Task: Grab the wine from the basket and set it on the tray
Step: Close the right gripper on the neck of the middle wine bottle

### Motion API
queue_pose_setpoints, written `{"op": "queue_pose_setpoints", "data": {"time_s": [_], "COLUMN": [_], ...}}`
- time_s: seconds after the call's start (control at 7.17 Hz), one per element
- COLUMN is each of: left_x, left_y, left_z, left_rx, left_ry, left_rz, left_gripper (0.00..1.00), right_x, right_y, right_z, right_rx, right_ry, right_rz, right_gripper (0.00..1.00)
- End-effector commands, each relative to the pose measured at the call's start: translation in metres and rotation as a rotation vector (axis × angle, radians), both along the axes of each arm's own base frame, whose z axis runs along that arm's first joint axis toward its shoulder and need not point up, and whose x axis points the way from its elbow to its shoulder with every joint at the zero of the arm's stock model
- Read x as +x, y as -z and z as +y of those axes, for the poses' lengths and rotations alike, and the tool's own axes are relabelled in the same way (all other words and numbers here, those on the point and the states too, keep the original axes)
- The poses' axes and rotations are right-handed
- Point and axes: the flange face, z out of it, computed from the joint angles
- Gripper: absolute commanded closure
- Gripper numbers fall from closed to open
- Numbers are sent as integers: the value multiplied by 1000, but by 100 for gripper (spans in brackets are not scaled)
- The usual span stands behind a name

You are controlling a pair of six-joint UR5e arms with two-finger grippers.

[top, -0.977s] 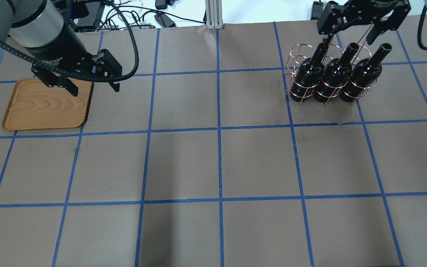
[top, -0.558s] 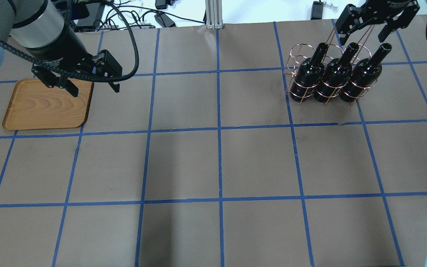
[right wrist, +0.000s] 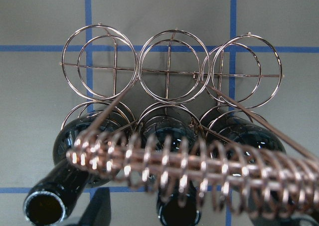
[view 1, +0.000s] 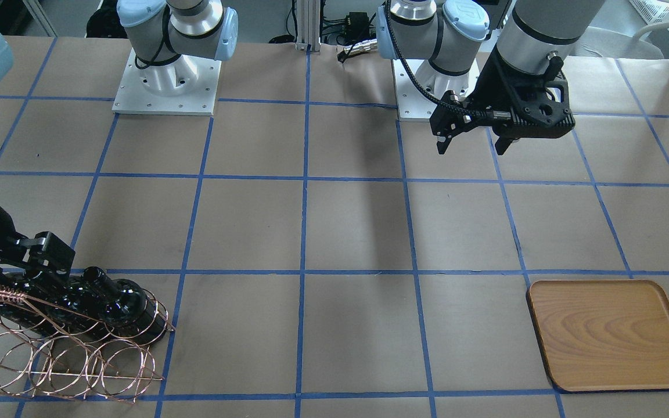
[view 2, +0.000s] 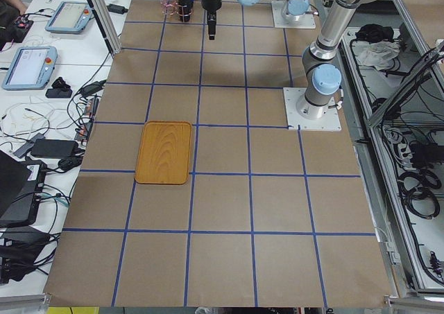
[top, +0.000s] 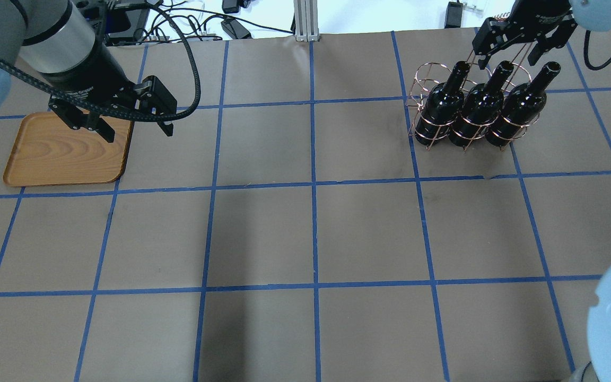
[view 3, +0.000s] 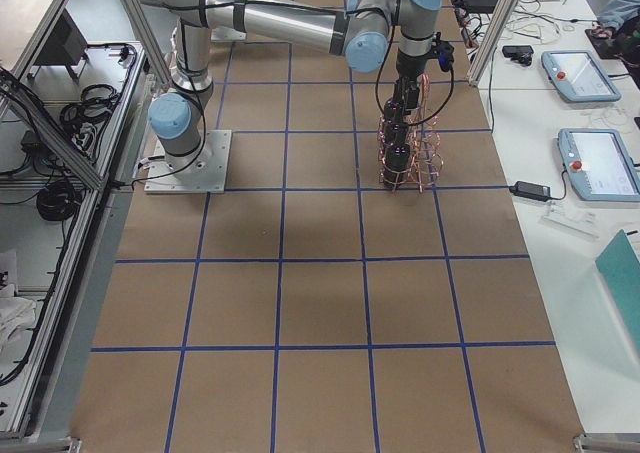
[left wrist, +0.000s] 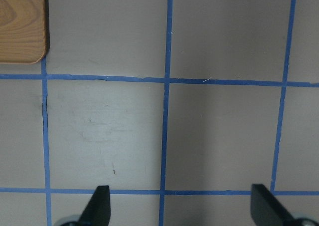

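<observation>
1. Overhead exterior view: the right gripper (top: 508,53) hangs released, fingers spread wide, above the basket (top: 421,79) and its coiled handle (right wrist: 189,161).
2. Three bottles stand in the basket's row nearer the robot. The middle bottle (top: 478,112) has its neck below and between the fingers, and the far row of loops holds nothing.
3. The left gripper (top: 138,132) is released too, fingers wide apart over bare table (top: 311,239).
4. The tray (top: 51,154) lies far ahead of the left gripper and off to one side, well apart from the bottles.
</observation>
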Motion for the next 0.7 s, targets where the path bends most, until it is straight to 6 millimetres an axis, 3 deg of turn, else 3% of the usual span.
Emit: {"op": "queue_pose_setpoints", "data": {"time_s": [0.0,0.56], "left_x": [0,0], "left_y": [2,2], "left_z": [1,1], "left_rx": [3,3], "left_ry": [-1,-1], "left_rz": [1,-1], "left_gripper": [0,0], "right_x": [-1,0], "right_y": [7,15], "right_z": [-2,1], "right_rx": [10,43], "right_ry": [1,-2], "right_rz": [-1,-7], "right_gripper": [16,56]}}
